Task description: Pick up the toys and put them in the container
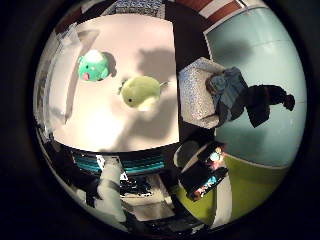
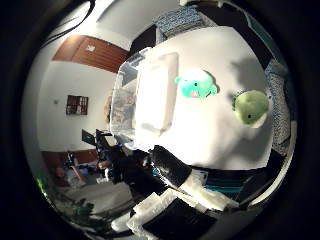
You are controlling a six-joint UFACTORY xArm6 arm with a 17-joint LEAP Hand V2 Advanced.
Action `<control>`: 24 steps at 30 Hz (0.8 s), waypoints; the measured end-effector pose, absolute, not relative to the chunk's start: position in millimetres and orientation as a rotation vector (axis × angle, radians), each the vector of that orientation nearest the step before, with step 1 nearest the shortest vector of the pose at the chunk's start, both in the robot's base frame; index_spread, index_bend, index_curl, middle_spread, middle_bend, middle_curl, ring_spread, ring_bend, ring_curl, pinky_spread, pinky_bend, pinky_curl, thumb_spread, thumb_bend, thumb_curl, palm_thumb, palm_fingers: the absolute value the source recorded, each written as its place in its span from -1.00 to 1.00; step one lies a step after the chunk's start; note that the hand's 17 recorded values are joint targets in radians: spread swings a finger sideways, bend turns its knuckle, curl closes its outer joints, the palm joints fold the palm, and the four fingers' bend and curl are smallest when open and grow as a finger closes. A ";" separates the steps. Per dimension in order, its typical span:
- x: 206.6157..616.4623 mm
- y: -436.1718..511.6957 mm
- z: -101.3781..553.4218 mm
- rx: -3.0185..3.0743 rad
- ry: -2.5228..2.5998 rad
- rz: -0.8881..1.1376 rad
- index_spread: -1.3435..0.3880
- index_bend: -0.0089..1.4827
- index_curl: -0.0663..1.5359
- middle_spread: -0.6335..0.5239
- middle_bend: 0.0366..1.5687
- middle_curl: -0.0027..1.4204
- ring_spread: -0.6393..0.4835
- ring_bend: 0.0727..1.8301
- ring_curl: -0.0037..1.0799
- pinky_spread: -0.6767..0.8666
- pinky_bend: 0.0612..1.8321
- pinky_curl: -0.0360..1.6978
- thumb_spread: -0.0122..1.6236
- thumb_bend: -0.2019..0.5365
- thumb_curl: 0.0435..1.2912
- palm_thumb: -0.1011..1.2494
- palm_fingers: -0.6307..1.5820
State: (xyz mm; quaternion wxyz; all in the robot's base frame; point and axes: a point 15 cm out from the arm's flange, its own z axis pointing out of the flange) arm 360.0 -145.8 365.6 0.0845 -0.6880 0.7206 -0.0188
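My hand (image 2: 170,200): white and black parts of it show below the tabletop's near edge; I cannot tell whether my fingers are spread or curled, and nothing is in them.
Tabletop (image 1: 125,125): white, seen from well above.
Teal toy (image 2: 196,84): a plush lying on the tabletop, just beside the container's long side, untouched.
Green toy (image 1: 140,91): a yellow-green plush on the tabletop, near the teal toy but apart from it, toward the edge opposite the container.
Container (image 2: 150,95): a clear plastic bin along one edge of the tabletop; no toy inside it.
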 end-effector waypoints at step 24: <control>379.4 -240.0 210.6 -2.015 2.366 0.117 0.13 -0.77 -0.58 0.09 -0.80 -0.55 0.49 -0.69 -0.55 0.46 -0.55 -0.64 0.36 -0.52 -0.62 -0.23 -0.30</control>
